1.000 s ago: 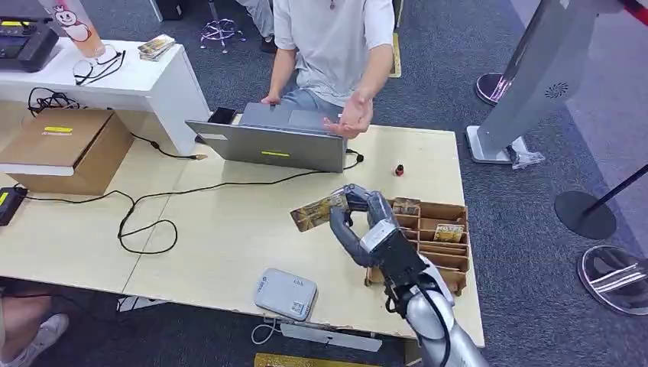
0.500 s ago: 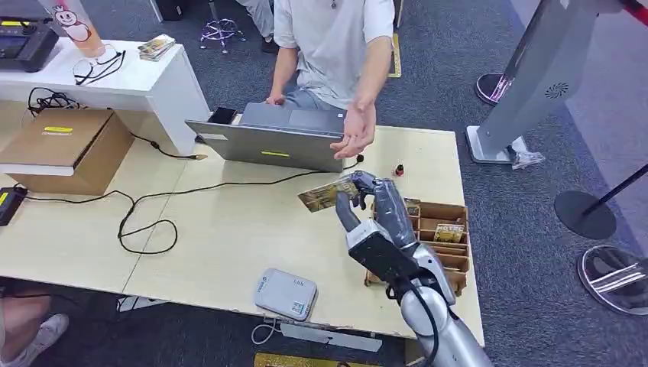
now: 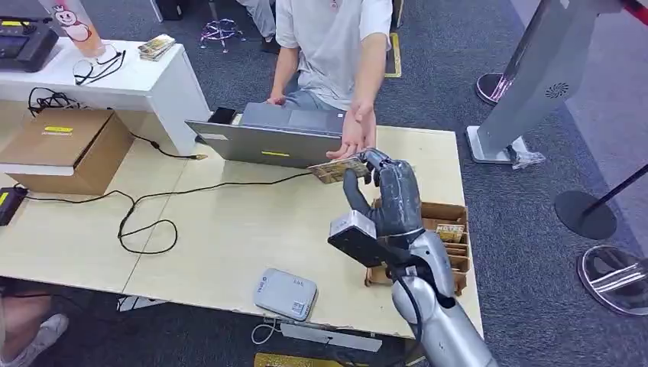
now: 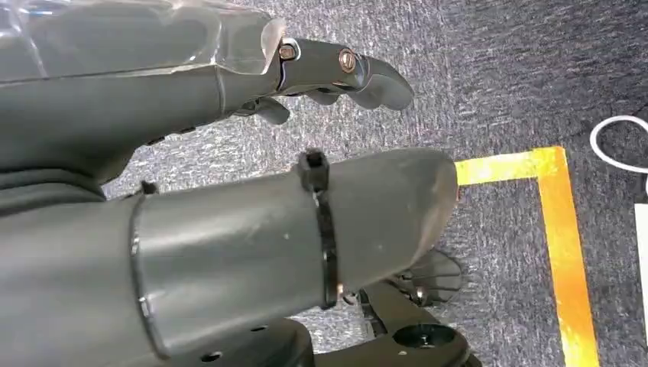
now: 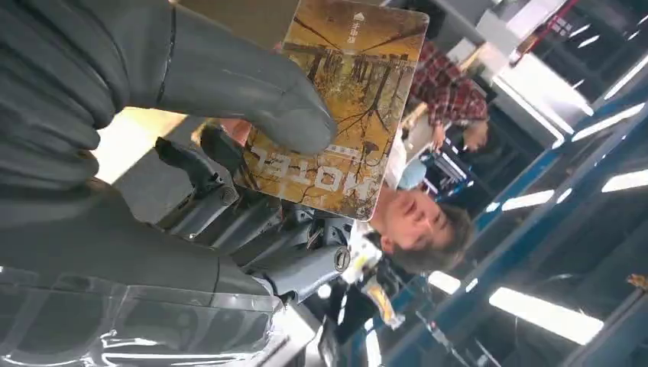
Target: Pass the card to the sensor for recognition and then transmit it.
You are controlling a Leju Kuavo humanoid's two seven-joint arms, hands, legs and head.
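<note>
At frame centre I see my right hand [image 3: 386, 191] raised over the desk [image 3: 229, 229], pinching the card [image 3: 338, 170] between thumb and fingers, just beneath the person's open hand [image 3: 353, 139]. The sensor [image 3: 285, 293] lies at lower centre, well apart. My left hand [image 4: 229, 191] hangs above carpet, fingers spread, holding nothing.

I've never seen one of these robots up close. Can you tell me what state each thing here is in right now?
right hand: raised, holding the card.
card: pinched by the thumb, held just under the person's hand.
person's hand: held out, palm up.
left hand: empty, fingers apart, over the carpet.
laptop: lid open.
card box: open, cards inside.
sensor: lying flat on the table, untouched.
</note>
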